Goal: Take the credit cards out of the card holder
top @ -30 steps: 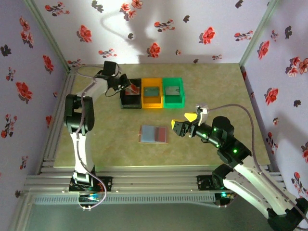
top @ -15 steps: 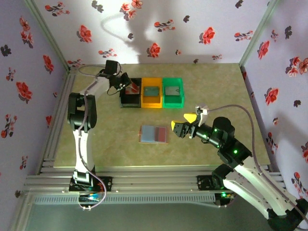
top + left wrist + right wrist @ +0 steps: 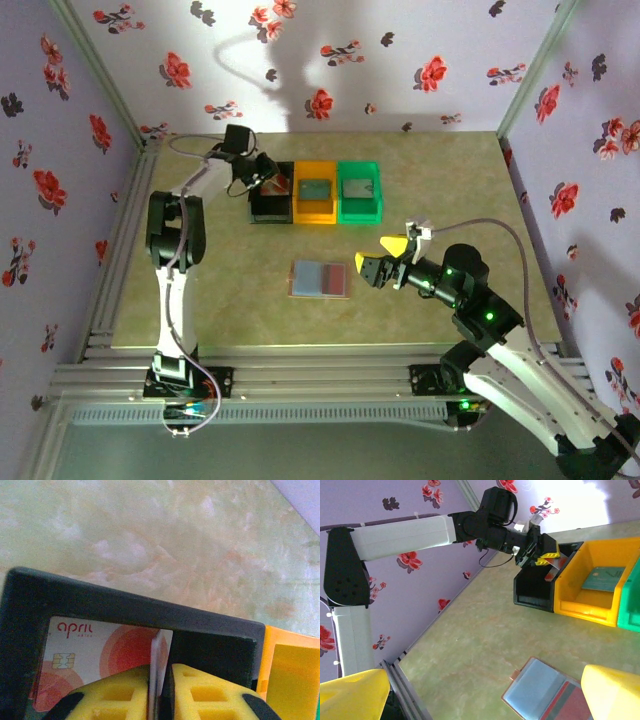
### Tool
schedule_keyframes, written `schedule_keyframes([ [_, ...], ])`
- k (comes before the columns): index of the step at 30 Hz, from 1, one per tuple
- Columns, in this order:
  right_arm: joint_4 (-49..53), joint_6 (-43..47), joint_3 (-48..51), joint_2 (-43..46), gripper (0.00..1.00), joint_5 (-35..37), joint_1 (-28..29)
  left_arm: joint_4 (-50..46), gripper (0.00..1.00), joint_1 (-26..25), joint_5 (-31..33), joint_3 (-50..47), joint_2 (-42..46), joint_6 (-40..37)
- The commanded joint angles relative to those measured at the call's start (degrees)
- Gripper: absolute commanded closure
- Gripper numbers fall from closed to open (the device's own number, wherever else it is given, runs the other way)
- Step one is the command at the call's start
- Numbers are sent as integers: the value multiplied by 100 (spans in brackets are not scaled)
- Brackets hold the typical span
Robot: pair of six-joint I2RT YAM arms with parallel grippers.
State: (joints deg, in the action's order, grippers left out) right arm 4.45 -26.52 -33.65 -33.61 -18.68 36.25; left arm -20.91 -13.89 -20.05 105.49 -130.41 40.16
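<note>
The card holder (image 3: 308, 279) (image 3: 540, 685) lies open on the table, its left panel bare blue-grey, with a red credit card (image 3: 336, 279) (image 3: 582, 705) in its right panel. My left gripper (image 3: 262, 178) (image 3: 162, 690) (image 3: 545, 560) hangs over the black bin (image 3: 270, 210) (image 3: 100, 600). Its jaws stand a narrow slit apart. A thin card edge stands between them, against the left finger, with a dark gap on its other side. A white credit card with red circles (image 3: 105, 645) shows inside that bin. My right gripper (image 3: 375, 256) is open, hovering just right of the holder.
An orange bin (image 3: 315, 214) and a green bin (image 3: 360, 212) stand in a row right of the black one, the orange one with a dark teal card lying inside, the green one with a pale grey card. Flowered walls close in the table on three sides. Bare tabletop lies in front of the bins.
The left gripper has shifted slightly right over the black bin and its jaws have eased apart around the card. The right arm and the holder have not moved.
</note>
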Motion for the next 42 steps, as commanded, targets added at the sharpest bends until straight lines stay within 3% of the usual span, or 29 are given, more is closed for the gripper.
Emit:
schedule_keyframes([
  [1, -188, 42, 69, 100, 1, -149, -40, -178, 81, -38, 142, 203, -151, -86],
  [6, -201, 43, 76, 99, 1, -161, -44, -388, 79, -52, 266, 379, -110, -138],
  [16, -161, 47, 62, 44, 1, -88, -45, -971, 65, -70, 654, 952, 77, -363],
  [22, 252, 42, -117, -248, 1, 233, -40, -1334, 56, -103, 916, 1424, 420, -536],
  [26, 987, 54, -404, -738, 1, 882, -46, -1550, 48, -244, 1059, 1279, 953, -681],
  [31, 955, -363, -377, -1401, 2, 679, -40, -1380, 34, -793, 1603, -297, 2237, -859],
  [35, 336, -1139, -91, -1962, 6, 513, -18, -902, 27, -1226, 1718, -2256, 3381, -424],
  [42, -249, -2038, 47, -2923, 15, 879, 435, -680, 22, -1914, 1753, -4440, 4387, 386],
])
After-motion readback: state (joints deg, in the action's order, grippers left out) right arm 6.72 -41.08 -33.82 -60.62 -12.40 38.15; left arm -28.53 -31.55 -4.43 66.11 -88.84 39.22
